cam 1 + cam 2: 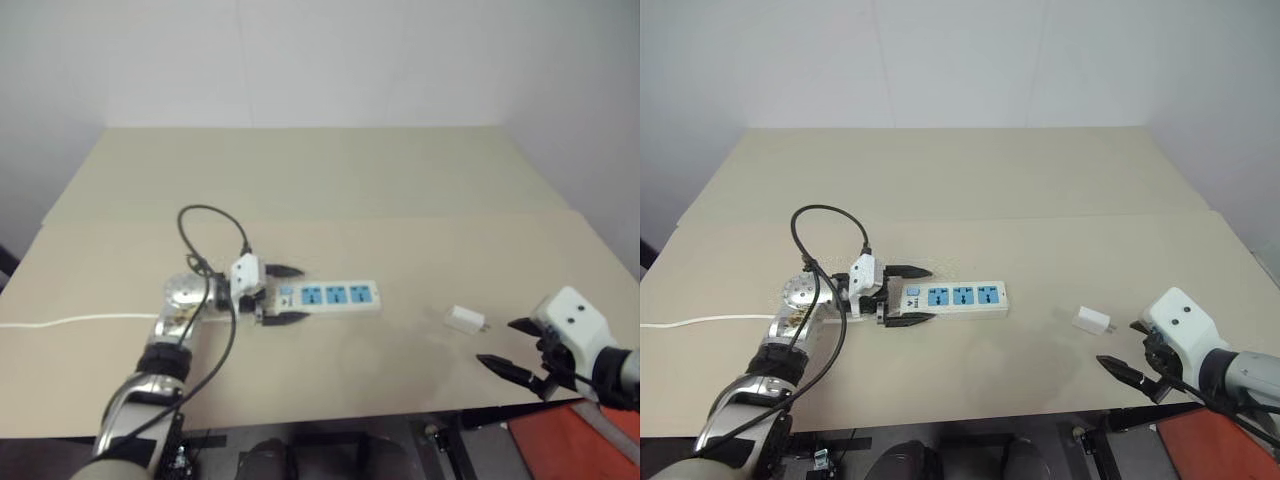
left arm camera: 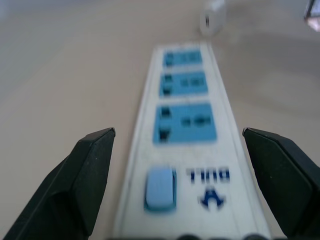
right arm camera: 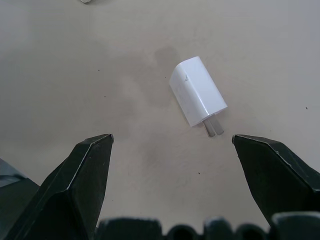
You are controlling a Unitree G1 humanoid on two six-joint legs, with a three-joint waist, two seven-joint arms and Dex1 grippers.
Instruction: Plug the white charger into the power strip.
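The power strip (image 1: 335, 297) lies flat on the beige table, three blue sockets up, its switch end toward my left gripper (image 1: 283, 294). That gripper is open, one black finger on each side of the switch end (image 2: 160, 189), not pinching it. The white charger (image 1: 465, 320) lies on its side to the right of the strip, prongs pointing right, and sits apart from everything (image 3: 198, 97). My right gripper (image 1: 512, 346) hovers open at the table's front right, a little nearer than the charger, with nothing between its fingers.
A thin white cord (image 1: 70, 321) runs off the table's left side. A black cable (image 1: 212, 235) loops above my left wrist. The table's front edge (image 1: 380, 412) is close below my right gripper; an orange-red object (image 1: 560, 445) lies beyond it on the floor.
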